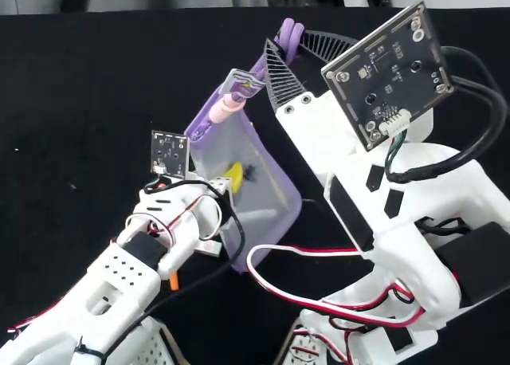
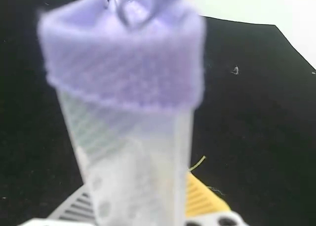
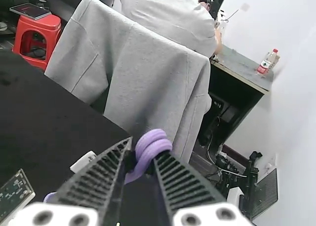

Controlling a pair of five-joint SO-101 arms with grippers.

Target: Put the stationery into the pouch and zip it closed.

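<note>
Right tool [image 3: 142, 154] pinched the purple loop [image 3: 154, 143] of the translucent purple mesh pouch [image 1: 255, 194]; left tool was closed on the pouch. Advise a steady pull directly away from left tool, pouch taut.

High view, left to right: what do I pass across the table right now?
left arm's camera board → pouch → right arm's camera board

black table [image 1: 80, 78]; grey-draped chair [image 3: 133, 73], red stool [image 3: 37, 31], white wall [image 3: 276, 18].
</note>
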